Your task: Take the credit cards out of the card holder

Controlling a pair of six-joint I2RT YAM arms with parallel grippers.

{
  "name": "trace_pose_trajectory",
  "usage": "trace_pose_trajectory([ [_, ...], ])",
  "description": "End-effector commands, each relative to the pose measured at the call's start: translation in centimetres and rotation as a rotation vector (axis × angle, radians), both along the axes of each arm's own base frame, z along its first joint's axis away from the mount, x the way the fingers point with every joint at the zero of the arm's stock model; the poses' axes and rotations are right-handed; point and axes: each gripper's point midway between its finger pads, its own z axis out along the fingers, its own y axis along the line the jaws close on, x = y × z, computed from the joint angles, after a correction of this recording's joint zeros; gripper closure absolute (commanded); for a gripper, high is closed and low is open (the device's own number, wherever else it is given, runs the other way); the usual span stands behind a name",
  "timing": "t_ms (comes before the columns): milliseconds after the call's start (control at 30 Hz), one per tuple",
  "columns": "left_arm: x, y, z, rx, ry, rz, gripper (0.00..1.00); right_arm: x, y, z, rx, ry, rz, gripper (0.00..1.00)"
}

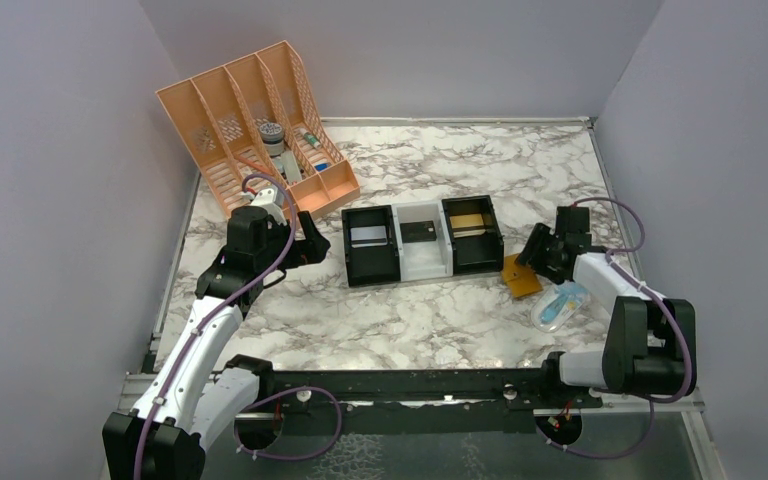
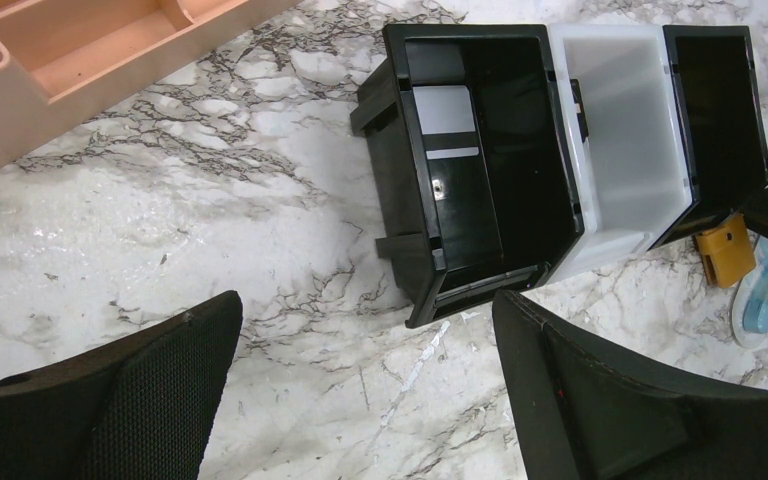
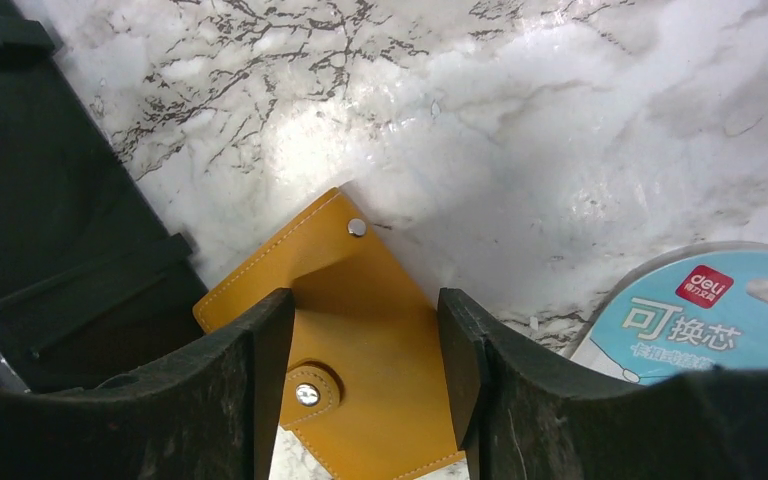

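Mustard stitched card holder [image 3: 380,345] lies folded; right gripper [image 3: 365,305] half-open astride it, seemingly untouched.

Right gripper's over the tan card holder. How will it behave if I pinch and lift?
Probably floppy: the card holder looks like thin stitched leather with snap studs, so it may sag or unfold. It is likely light and lies flat on the marble table, so the right gripper may struggle to catch an edge.

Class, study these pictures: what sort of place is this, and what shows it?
Probably a lab test booth for robots: plain grey walls enclose a marble-patterned table, and the left arm and right arm are bolted at its near edge.
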Motion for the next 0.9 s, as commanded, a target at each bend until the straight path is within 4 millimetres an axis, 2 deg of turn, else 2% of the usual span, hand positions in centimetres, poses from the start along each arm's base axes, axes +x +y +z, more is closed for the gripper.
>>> trace_pose_trajectory([
  [0, 0.0, 0.0, 0.9, -0.006, -0.023, -0.005, 0.01, -0.1, 0.6, 0.4, 0.035, -0.026, 0.0, 0.46],
  [100, 0.0, -0.1, 1.0, -0.009, -0.024, -0.005, 0.01, -0.3, 0.6, 0.0, 0.035, -0.017, 0.0, 0.47],
  [233, -0.1, -0.1, 0.9, -0.012, -0.025, -0.003, 0.01, -0.5, 0.7, -0.3, 0.046, -0.023, -0.008, 0.61],
  [267, -0.1, -0.1, 0.9, -0.013, -0.023, -0.002, 0.01, -0.5, 0.7, -0.2, 0.046, -0.028, -0.015, 0.68],
  [300, -0.1, -0.1, 0.8, -0.013, -0.021, -0.004, 0.01, -0.5, 0.5, 0.1, 0.038, -0.035, -0.021, 0.77],
  [333, -0.1, -0.1, 0.8, -0.015, -0.021, -0.006, 0.01, -0.4, 0.4, 0.5, 0.034, -0.052, -0.032, 0.82],
  [433, -0.3, -0.2, 0.7, -0.02, -0.017, -0.012, 0.01, -0.2, 0.2, 2.0, 0.029, -0.114, -0.054, 0.83],
  [533, -0.3, -0.3, 0.7, -0.023, -0.015, -0.015, 0.01, 0.0, 0.2, 3.7, 0.037, -0.177, -0.065, 0.96],
  [567, -0.3, -0.3, 0.5, -0.024, -0.012, -0.015, 0.01, 0.0, 0.4, 4.1, 0.045, -0.194, -0.066, 0.97],
  [600, -0.3, -0.4, 0.5, -0.025, -0.01, -0.016, 0.01, 0.1, 0.6, 4.4, 0.055, -0.211, -0.056, 0.95],
  [633, -0.3, -0.4, 0.5, -0.025, -0.009, -0.017, 0.01, 0.1, 0.8, 4.5, 0.061, -0.218, -0.046, 0.89],
  [700, -0.3, -0.4, 0.4, -0.026, -0.007, -0.02, 0.01, 0.2, 0.9, 4.3, 0.061, -0.208, -0.033, 0.69],
  [733, -0.2, -0.4, 0.4, -0.026, -0.007, -0.019, 0.01, 0.3, 0.9, 3.9, 0.057, -0.19, -0.027, 0.63],
  [867, -0.2, -0.5, 0.4, -0.029, -0.004, -0.023, 0.01, 0.1, 0.8, 1.1, 0.044, -0.047, 0.01, 0.57],
])
